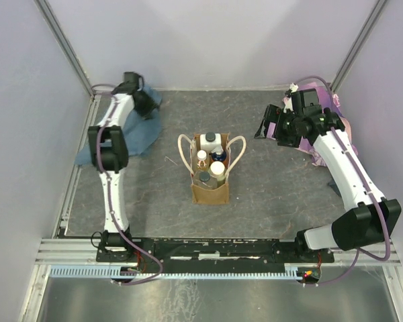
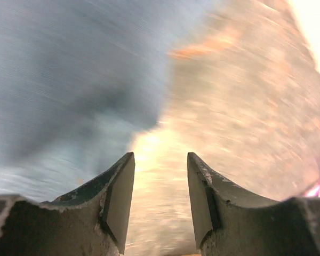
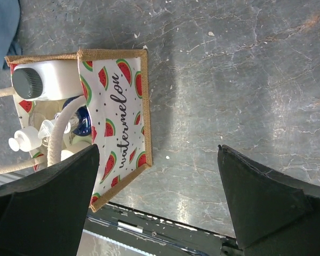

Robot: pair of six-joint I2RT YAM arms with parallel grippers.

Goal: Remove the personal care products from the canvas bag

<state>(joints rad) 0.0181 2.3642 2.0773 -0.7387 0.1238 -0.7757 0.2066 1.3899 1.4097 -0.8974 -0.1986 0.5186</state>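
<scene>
The canvas bag (image 1: 210,188) stands upright at the table's middle with its cream handles out to both sides. Inside stand a white rectangular bottle with a dark cap (image 1: 211,140), a blue bottle (image 1: 217,156) with a white cap, a cream-capped bottle (image 1: 217,168), a small white bottle (image 1: 201,156) and a dark-lidded jar (image 1: 204,178). My right gripper (image 1: 263,127) is open and empty, raised to the right of the bag. Its wrist view shows the bag's watermelon-print side (image 3: 117,106) and the white bottle (image 3: 53,80) left of the gripper (image 3: 158,152). My left gripper (image 1: 148,102) is half open and empty at the back left.
A blue cloth (image 1: 138,131) lies under and beside my left gripper; the left wrist view (image 2: 160,160) is motion-blurred, with blue cloth (image 2: 58,80) at left. A pink-purple cloth (image 1: 322,94) lies at the back right under the right arm. Walls close the sides and back.
</scene>
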